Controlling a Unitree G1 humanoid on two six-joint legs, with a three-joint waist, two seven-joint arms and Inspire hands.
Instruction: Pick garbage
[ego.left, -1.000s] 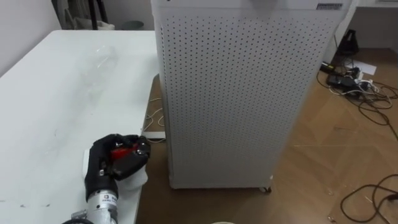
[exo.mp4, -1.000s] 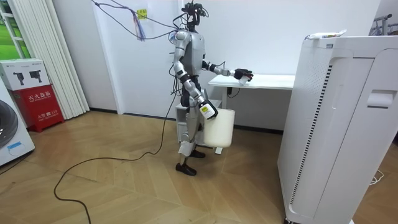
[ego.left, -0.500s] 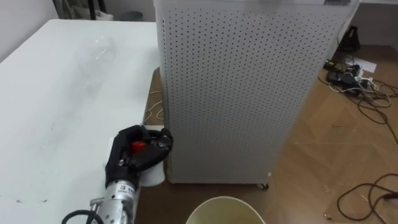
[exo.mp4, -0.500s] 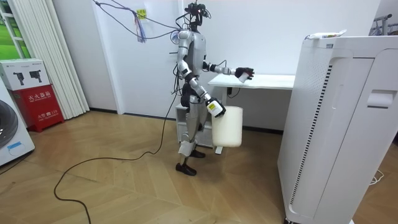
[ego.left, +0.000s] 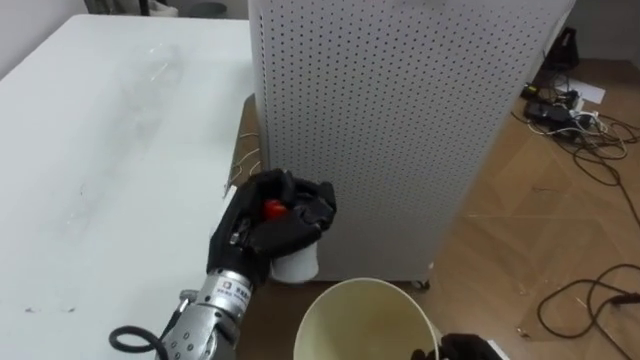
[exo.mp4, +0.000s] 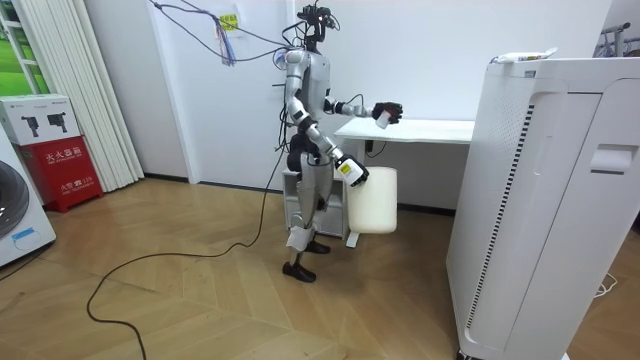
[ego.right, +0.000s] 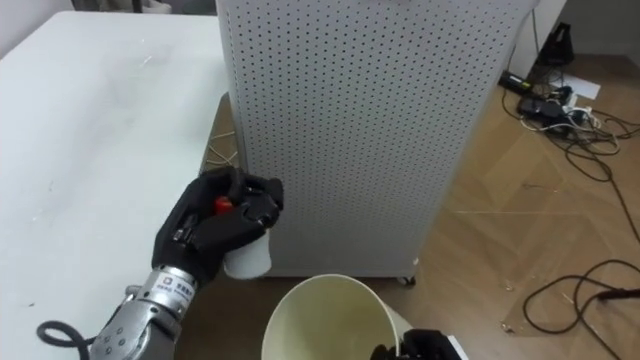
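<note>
**A:** Start with the left hand (ego.left: 272, 222). It is closed tight, black fingers wrapped round a small white cup (ego.left: 296, 266).

**B:** And there's a red piece (ego.left: 272, 209) peeking out between the fingers at the top. What it is, I can't make out.

**A:** So the garbage is in the left hand, held up in the air, and only the cup's bottom end pokes out below the fist.

**B:** Where does the hand sit?

**A:** Just past the edge of the white table (ego.left: 90, 150), in front of the perforated cabinet (ego.left: 400, 120). In the room view the arm is stretched out level over the table's end.

**B:** Just below and to the right of the hand, the mouth of the cream bin (ego.left: 365, 284) is facing up at us, and the cup is apart from the rim.

**A:** The right hand (ego.left: 470, 348) shows as a dark shape at the bin's near rim. How it grips, I cannot tell.

**B:** The room view has the bin (exo.mp4: 371, 200) hanging at hip height in front of the robot, off the floor.

**A:** Further out is wooden floor (ego.left: 540, 230) right of the cabinet, with loose cables (ego.left: 590, 150) lying across it.
</note>
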